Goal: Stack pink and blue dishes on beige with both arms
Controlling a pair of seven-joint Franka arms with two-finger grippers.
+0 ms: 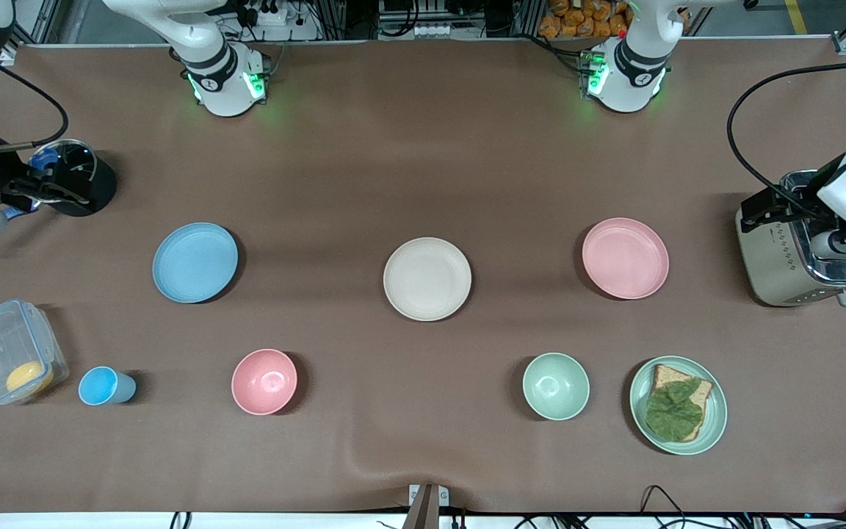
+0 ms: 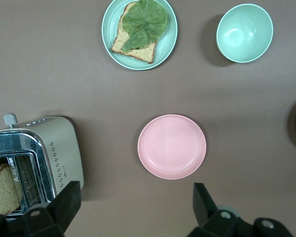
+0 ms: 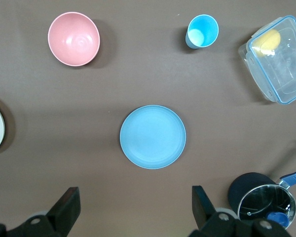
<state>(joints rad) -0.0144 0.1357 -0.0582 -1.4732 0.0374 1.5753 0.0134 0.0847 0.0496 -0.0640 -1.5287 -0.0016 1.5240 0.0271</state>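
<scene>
With its two black fingers [image 2: 66, 205] spread wide and holding nothing, the left gripper [image 2: 135, 207] hangs high over the table's edge at the left arm's end, above the toaster [image 1: 786, 250]; the right gripper [image 3: 133, 210] is spread just as wide and empty, high over the lidded saucepan [image 1: 74, 180] at the right arm's end. Both white arms rise from their bases, leave the front view and come back in at the table's two ends with wrists pointing down. Three flat, round, matte plates of equal size lie in a row, well apart: the blue plate [image 1: 194, 262] toward the right arm's end, the beige plate [image 1: 427, 278] in the middle of the table [image 1: 423, 147], the pink plate [image 1: 625, 258] toward the left arm's end. Nearer the front edge stand two deeper bowls, a pink bowl [image 1: 264, 381] and a pale green bowl [image 1: 556, 386], one small blue cup [image 1: 103, 386], one clear plastic box [image 1: 12, 360] with a yellow thing inside, and one green plate [image 1: 717, 411] with a slice of bread [image 1: 669, 378] under a leaf [image 1: 673, 411]. Another slice sits in the shiny metal toaster's slot.
</scene>
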